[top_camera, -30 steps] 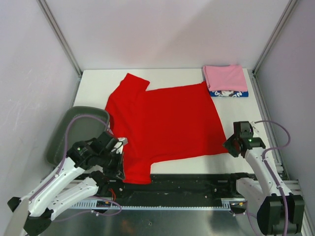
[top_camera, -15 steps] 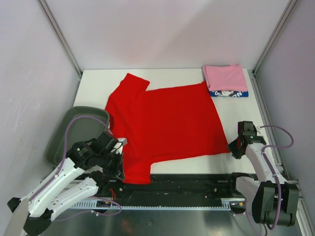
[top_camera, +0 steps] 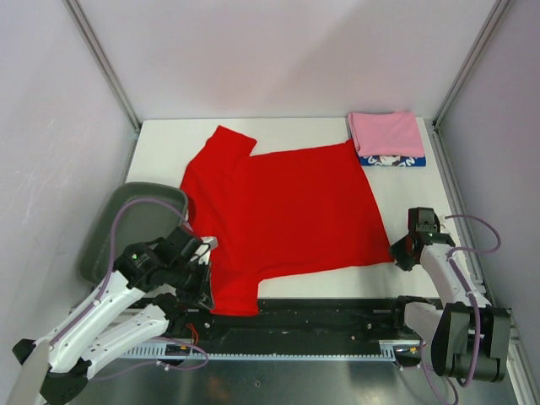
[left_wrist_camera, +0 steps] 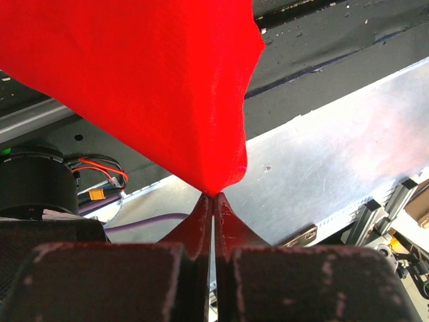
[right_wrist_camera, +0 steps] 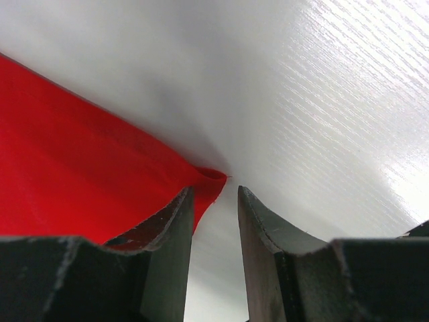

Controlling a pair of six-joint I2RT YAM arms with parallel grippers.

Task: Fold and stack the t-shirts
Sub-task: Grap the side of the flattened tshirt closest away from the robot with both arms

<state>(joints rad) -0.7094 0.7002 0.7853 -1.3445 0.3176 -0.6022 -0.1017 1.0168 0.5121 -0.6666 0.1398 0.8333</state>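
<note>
A bright red t-shirt (top_camera: 283,211) lies spread flat on the white table (top_camera: 169,143), print hidden. My left gripper (top_camera: 205,274) is shut on the red t-shirt's near-left sleeve (left_wrist_camera: 167,94), pinched at the fingertips in the left wrist view. My right gripper (top_camera: 402,251) is open at the shirt's near-right corner (right_wrist_camera: 211,178); the corner lies between the two fingertips, with the gap partly over the red cloth. A folded pink t-shirt (top_camera: 386,133) lies on a folded blue one with white print (top_camera: 392,160) at the far right corner.
A grey-green plastic tray (top_camera: 126,224) sits off the table's left edge by my left arm. A black rail (top_camera: 337,308) runs along the near edge. Walls and frame posts close in both sides.
My right gripper moved right and down toward the shirt's near-right corner and now rests there. The left gripper has not moved.
</note>
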